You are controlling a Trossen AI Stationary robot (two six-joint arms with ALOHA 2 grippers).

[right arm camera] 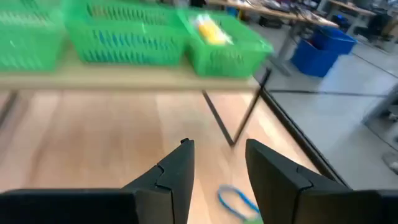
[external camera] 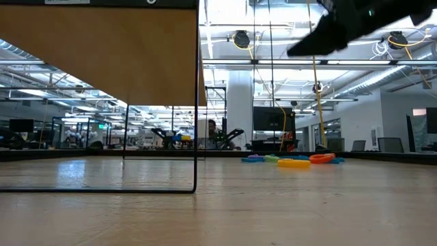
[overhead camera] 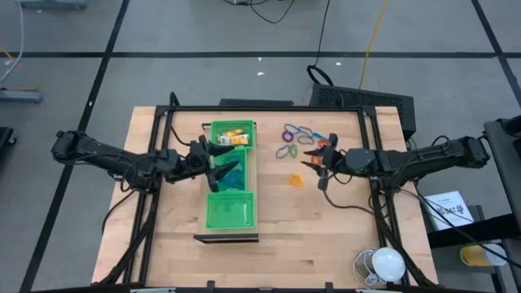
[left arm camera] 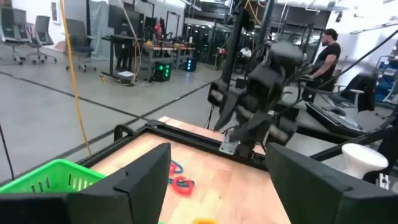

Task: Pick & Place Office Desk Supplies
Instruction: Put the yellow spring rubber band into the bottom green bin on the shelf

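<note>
The loose supplies still to be moved lie in a cluster of thin loops (overhead camera: 297, 138) on the worktop (overhead camera: 163, 220), on the far right of the green tray (overhead camera: 230, 210), with a single small orange piece (overhead camera: 295, 179) lying apart on the nearer side of them. The right gripper (overhead camera: 310, 159) is by far the closer arm: in the high view its tip sits just beside the cluster's nearer edge, between the loops and the orange piece. Its jaws stand partly spread with nothing between them, and the right wrist view shows a blue loop (right arm camera: 236, 202) on the wood just ahead of the gap, so the likely next move is a short reach forward and down. The loop's long axis seems to run slantwise to the jaws, though it is partly hidden. The left gripper (overhead camera: 218, 159) hovers over the tray's middle compartment, jaws spread wide and empty, well apart from the loops. Yellow pieces (overhead camera: 234, 135) already lie in the tray's far compartment.
</note>
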